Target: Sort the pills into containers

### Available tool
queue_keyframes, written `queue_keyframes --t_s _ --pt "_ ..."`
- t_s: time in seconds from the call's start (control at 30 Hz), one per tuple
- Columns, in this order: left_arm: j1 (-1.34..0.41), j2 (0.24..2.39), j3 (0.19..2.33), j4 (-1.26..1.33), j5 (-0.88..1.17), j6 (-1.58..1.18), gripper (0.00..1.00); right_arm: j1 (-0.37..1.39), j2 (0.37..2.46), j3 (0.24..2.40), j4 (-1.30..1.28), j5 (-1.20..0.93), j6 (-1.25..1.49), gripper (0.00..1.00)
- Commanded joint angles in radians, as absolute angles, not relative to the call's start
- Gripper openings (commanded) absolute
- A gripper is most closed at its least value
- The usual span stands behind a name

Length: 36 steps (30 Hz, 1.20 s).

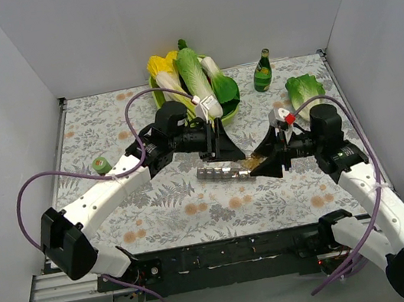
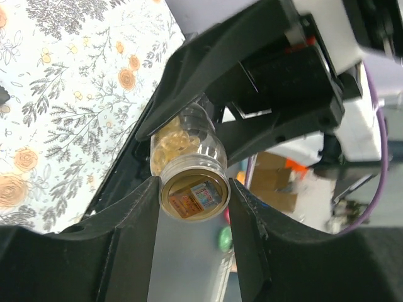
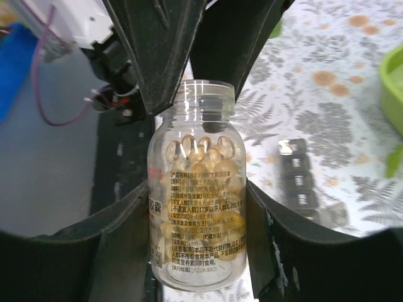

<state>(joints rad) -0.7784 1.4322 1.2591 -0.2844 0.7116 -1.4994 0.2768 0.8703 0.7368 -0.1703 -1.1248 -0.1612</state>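
Note:
A clear pill bottle (image 3: pixel 196 207) full of yellow softgel pills is held between the two arms high above the table, and my right gripper (image 3: pixel 196 214) is shut on its body. My left gripper (image 2: pixel 194 192) meets it from the other side, its fingers (image 3: pixel 157 56) pressed against both sides of the bottle's cap (image 2: pixel 194 196). From above, the bottle (image 1: pixel 255 162) lies level between the left gripper (image 1: pixel 242 156) and the right gripper (image 1: pixel 268 163). The containers (image 1: pixel 224 171), a strip of small silvery cubes, lie on the table just beside it; they also show in the right wrist view (image 3: pixel 296 182).
A green tray (image 1: pixel 229 98) of vegetables stands at the back middle, with a green bottle (image 1: pixel 262 71) and a loose lettuce (image 1: pixel 305 89) to its right. A small green can (image 1: pixel 100 165) sits at the left. White walls close in three sides.

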Motion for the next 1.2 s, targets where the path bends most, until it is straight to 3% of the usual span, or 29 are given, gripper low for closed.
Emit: queue_keyframes --t_s 0.0,0.1,0.2,0.23,0.33,0.37,0.57,0.7,0.97,1.17 --pt "-0.802 1.391 1.296 -0.259 0.94 -1.232 0.34 0.275 0.884 0.645 0.265 -1.293 0.269 0.01" --pt "-0.802 1.385 1.296 -0.256 0.971 -1.115 0.39 0.275 0.894 0.546 0.559 -1.319 0.552 0.01" --pt "-0.802 1.397 1.31 -0.258 0.973 -1.063 0.52 0.275 0.903 0.523 0.614 -1.318 0.614 0.01" --pt "-0.802 1.407 1.315 -0.259 0.944 -1.062 0.68 0.275 0.905 0.522 0.614 -1.316 0.617 0.01" --pt "-0.801 1.402 1.327 -0.255 0.898 -1.077 0.84 0.272 0.894 0.52 0.603 -1.312 0.598 0.01" --pt "-0.795 1.384 1.318 -0.25 0.856 -1.086 0.97 0.272 0.887 0.523 0.574 -1.31 0.585 0.01" --pt "-0.723 1.26 1.235 -0.175 0.767 -1.248 0.98 0.262 0.855 0.56 0.427 -1.299 0.418 0.01" --pt "-0.695 1.148 1.172 -0.21 0.612 -1.365 0.98 0.259 0.831 0.633 0.191 -1.272 0.186 0.01" --pt "-0.657 1.052 1.045 -0.187 0.584 -1.578 0.98 0.245 0.833 0.788 -0.242 -1.215 -0.265 0.01" --pt "-0.657 0.991 1.008 -0.184 0.565 -1.632 0.98 0.235 0.825 0.842 -0.351 -1.183 -0.42 0.01"
